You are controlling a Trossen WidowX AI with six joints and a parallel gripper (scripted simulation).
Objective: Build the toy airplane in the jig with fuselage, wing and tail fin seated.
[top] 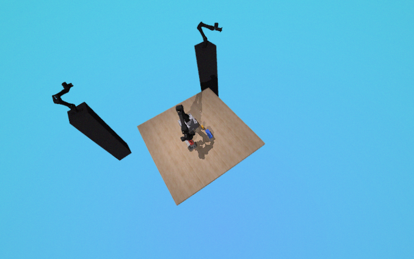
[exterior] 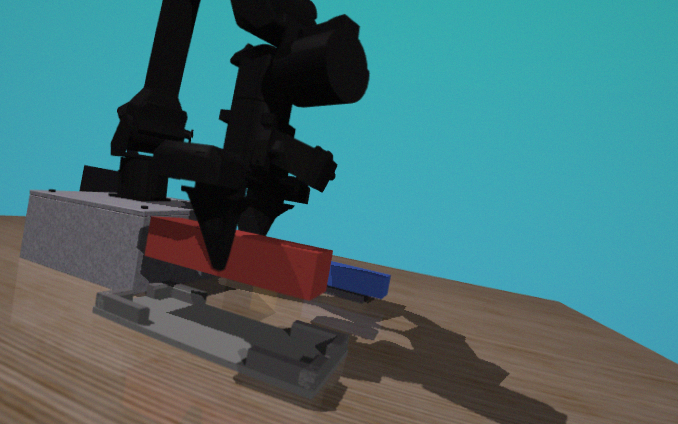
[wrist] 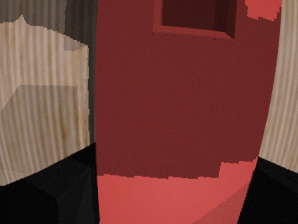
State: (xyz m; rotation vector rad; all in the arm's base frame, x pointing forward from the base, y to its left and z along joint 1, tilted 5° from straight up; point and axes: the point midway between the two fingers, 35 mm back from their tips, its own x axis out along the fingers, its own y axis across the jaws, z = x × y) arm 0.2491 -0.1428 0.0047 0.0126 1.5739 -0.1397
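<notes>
The red fuselage is held across its middle by my gripper, which is shut on it. The fuselage hangs above the grey cradle, roughly lined up with it, with a gap between them in the exterior view. A rectangular socket shows in the fuselage's top in the wrist view. The blue wing rests on a small dark stand, off to the side of the cradle. The orange tail fin stands near the wing; in the exterior view it is hidden behind the fuselage and gripper.
The arm's grey base box stands close to one end of the cradle. The wooden table ends at an edge beyond the wing. Two tall black pillars carrying other arms stand outside the table.
</notes>
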